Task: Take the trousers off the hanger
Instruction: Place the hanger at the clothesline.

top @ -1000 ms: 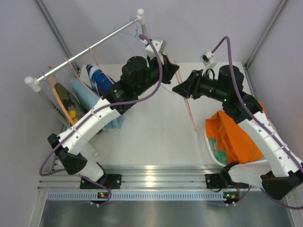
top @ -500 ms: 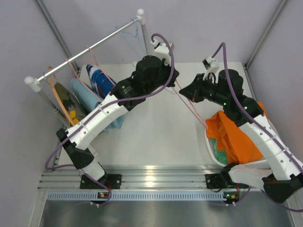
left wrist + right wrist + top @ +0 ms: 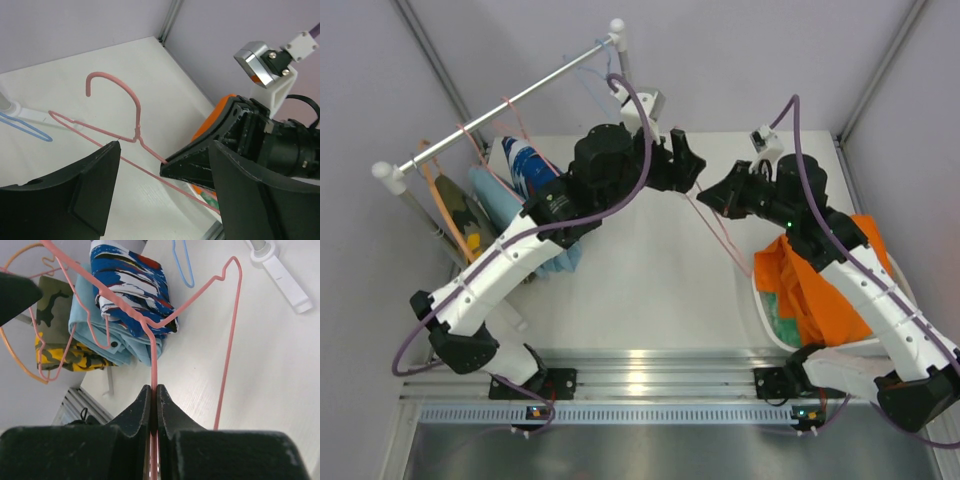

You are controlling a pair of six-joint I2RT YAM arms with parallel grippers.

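Note:
A bare pink wire hanger (image 3: 725, 235) hangs over the middle of the table, and my right gripper (image 3: 703, 197) is shut on its wire (image 3: 152, 355). Close to the left of it, my left gripper (image 3: 680, 165) is open, its fingers (image 3: 100, 175) on either side of the hanger's neck (image 3: 136, 134) without touching it. Orange trousers (image 3: 825, 285) and mint green trousers (image 3: 785, 315) lie in a white basket (image 3: 765, 320) at the right. Blue-and-white patterned trousers (image 3: 125, 275), light blue trousers (image 3: 95, 325) and camouflage trousers (image 3: 55, 305) hang on the rack at the left.
A metal rail (image 3: 510, 100) on white posts runs along the back left. From it hang an empty blue hanger (image 3: 182, 270) and orange hangers (image 3: 440, 205). The rack's white foot (image 3: 280, 270) rests on the table. Purple walls close in the back and both sides.
My left gripper has opened and let go of the pink hanger. My right gripper has shut on the hanger's wire. The left arm has drawn back a little to the left.

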